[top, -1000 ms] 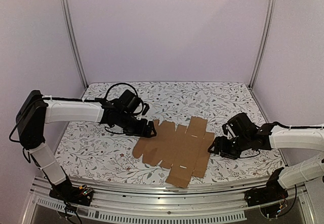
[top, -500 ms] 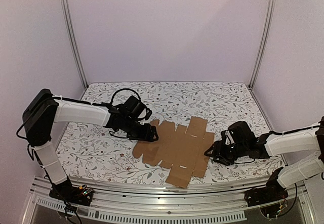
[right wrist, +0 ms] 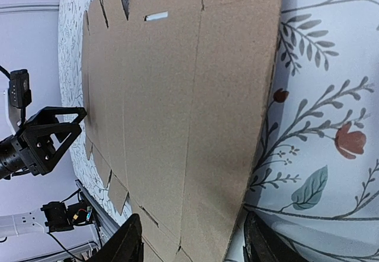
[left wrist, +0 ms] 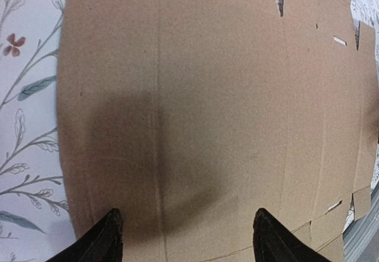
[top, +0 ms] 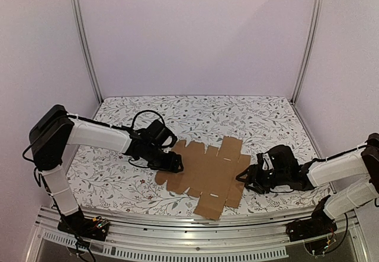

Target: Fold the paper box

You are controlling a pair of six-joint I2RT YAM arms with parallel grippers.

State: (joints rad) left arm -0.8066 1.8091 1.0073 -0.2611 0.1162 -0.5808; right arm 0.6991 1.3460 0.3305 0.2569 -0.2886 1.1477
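Observation:
The paper box is a flat brown die-cut sheet with flaps and slits, lying on the floral tablecloth. My left gripper is low at the sheet's left edge. In the left wrist view the paper box fills the frame, and the left gripper stands open above it, nothing between its fingertips. My right gripper is at the sheet's right edge. In the right wrist view the right gripper is open and straddles the edge of the paper box, one finger over cardboard, the other over cloth.
The floral tablecloth is enclosed by purple walls and two upright aluminium posts. A metal rail runs along the near edge by the arm bases. The sheet's near flap reaches close to that rail.
The left gripper has moved down onto the sheet's left edge. The right gripper has slid left and lower to the sheet's right edge. The sheet has not moved.

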